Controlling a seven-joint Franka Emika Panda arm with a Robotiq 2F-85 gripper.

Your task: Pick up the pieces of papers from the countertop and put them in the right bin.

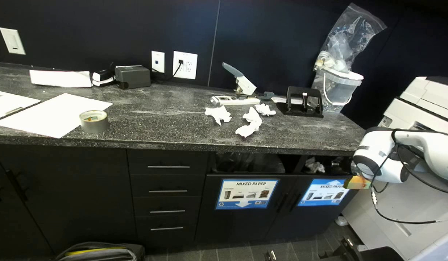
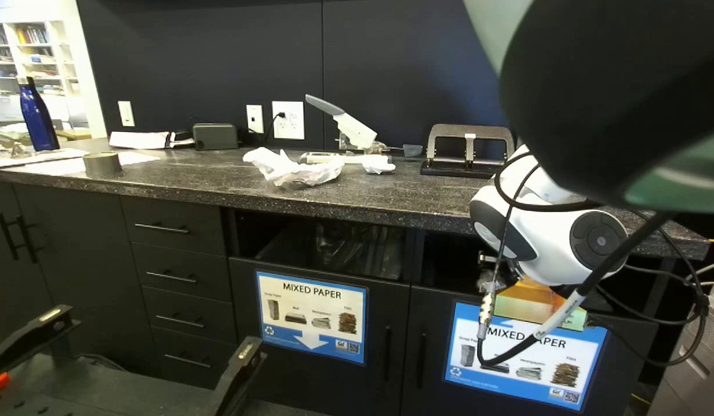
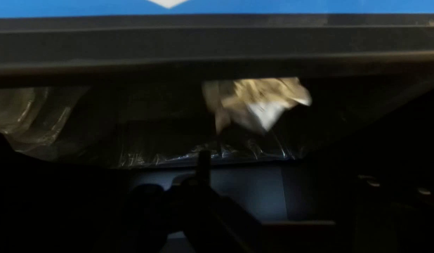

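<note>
The gripper [image 3: 204, 160] is opening, so be aiming paper [image 3: 264, 102] deep into the right bin [image 1: 307, 217].

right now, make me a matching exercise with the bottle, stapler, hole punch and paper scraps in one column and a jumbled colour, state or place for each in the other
Things:
1. bottle
2. stapler
3. hole punch
4. paper scraps

Match with:
A. black
B. crumpled and white, on the countertop
C. blue
D. top part raised open

Right pairs: 1-C, 2-D, 3-A, 4-B
</note>
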